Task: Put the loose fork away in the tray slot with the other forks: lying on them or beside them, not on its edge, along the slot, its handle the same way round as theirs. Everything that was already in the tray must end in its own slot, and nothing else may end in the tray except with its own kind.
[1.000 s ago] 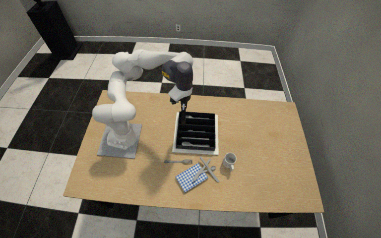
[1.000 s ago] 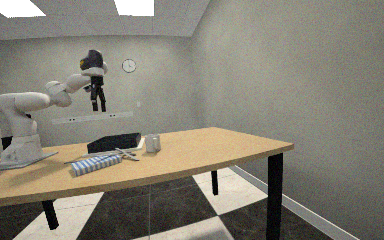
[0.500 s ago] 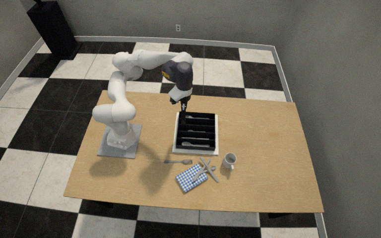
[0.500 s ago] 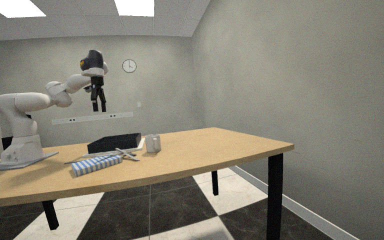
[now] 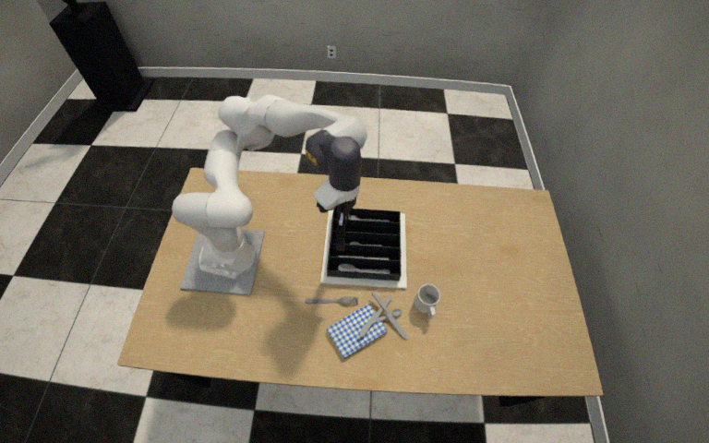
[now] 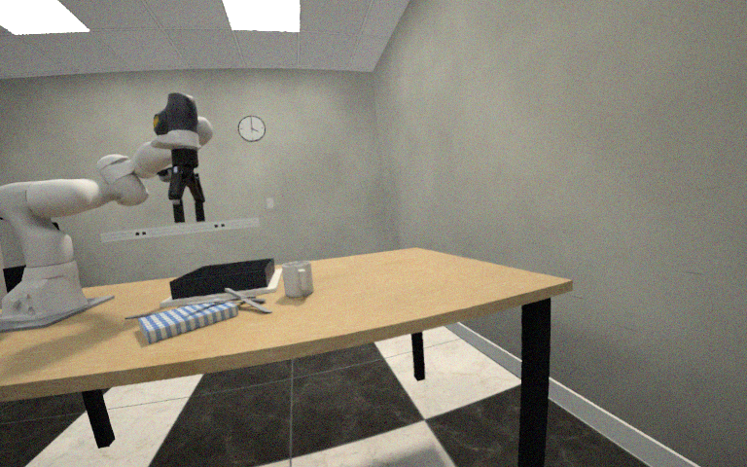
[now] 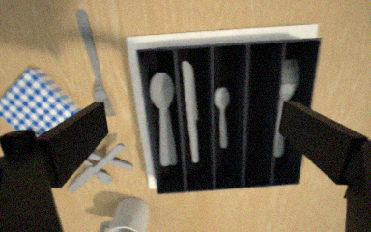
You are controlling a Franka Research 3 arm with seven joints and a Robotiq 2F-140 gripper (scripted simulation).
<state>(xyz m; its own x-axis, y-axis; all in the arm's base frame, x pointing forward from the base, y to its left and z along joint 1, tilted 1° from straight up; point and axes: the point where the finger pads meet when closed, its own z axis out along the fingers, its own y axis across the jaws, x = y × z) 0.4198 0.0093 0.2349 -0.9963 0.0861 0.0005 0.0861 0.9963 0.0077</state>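
Observation:
The loose fork [image 5: 331,301] [image 7: 94,63] lies flat on the table in front of the black cutlery tray [image 5: 399,245] [image 6: 223,277] [image 7: 261,135]. The tray's slots hold a large spoon [image 7: 161,116], a knife [image 7: 190,111], a small spoon [image 7: 222,116] and, in the far slot, a fork [image 7: 286,92]. One slot between the small spoon and the fork is bare. My gripper [image 5: 340,234] [image 6: 189,214] [image 7: 193,117] is open and empty. It hangs high above the tray, and one finger hides part of the tray's fork in the wrist view.
A blue checked napkin [image 5: 356,330] [image 6: 184,321] [image 7: 34,99] lies near the table's front, with a crossed knife and spoon [image 5: 385,317] [image 7: 99,166] partly on it. A white mug [image 5: 427,298] [image 6: 297,277] [image 7: 126,217] stands to the right. The tray rests on a white mat [image 5: 363,282].

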